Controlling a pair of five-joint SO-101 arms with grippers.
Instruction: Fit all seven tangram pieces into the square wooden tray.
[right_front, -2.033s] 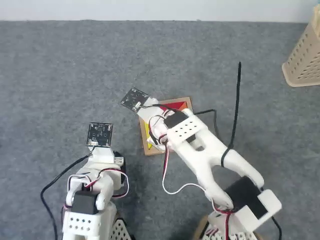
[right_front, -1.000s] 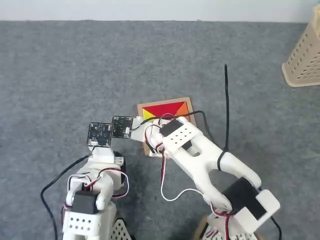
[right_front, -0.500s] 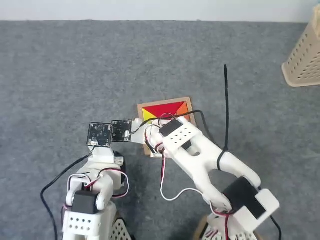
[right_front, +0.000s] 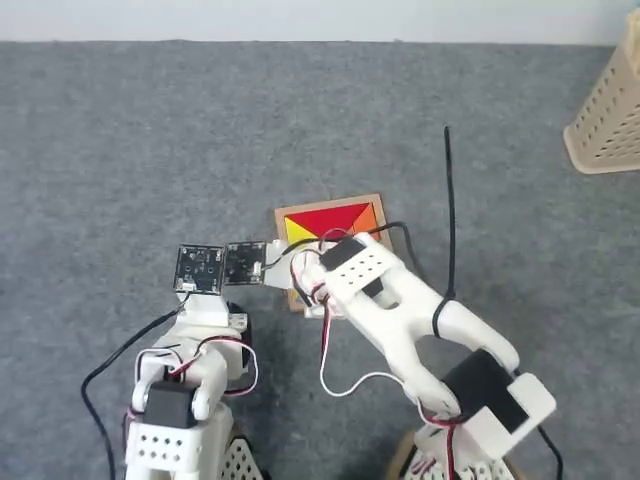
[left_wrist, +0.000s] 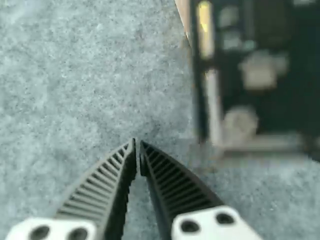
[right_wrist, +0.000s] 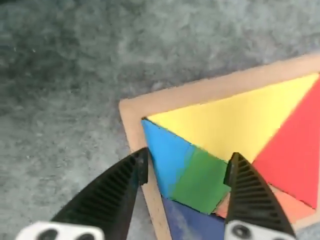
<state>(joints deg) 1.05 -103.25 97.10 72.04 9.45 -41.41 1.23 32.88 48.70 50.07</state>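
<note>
1. The square wooden tray (right_front: 330, 200) lies flat near the middle of the table (right_front: 150, 130), well away from all four edges.
2. In the right wrist view the tray holds coloured pieces set edge to edge: a yellow triangle (right_wrist: 235, 125) along one rim, a red triangle (right_wrist: 295, 155) beside it, and a blue piece (right_wrist: 167, 150) tucked into the corner.
3. A green piece (right_wrist: 197, 182) sits against the blue one, a dark blue piece (right_wrist: 187, 220) lies along the adjoining rim, and an orange piece (right_wrist: 295, 202) lies next to the red triangle.
4. The right gripper (right_wrist: 189, 160) hangs over that blue-and-green corner with its fingers spread wide. One tip is above the rim by the blue piece and the other above the seam between green and yellow. Whether they touch the wood cannot be told.
5. From the high view the right arm (right_front: 400, 300) covers the near half of the tray, so only red, yellow and a strip of orange show there.
6. The left gripper (left_wrist: 137, 145) points down at bare table just beside the tray, its fingers pressed together and holding nothing.
7. The left arm (right_front: 185, 390) stands toward the near left corner.
8. A pale perforated basket (right_front: 605, 100) stands at the far right corner, and a thin black cable (right_front: 450, 200) rises beside the right arm.
</note>
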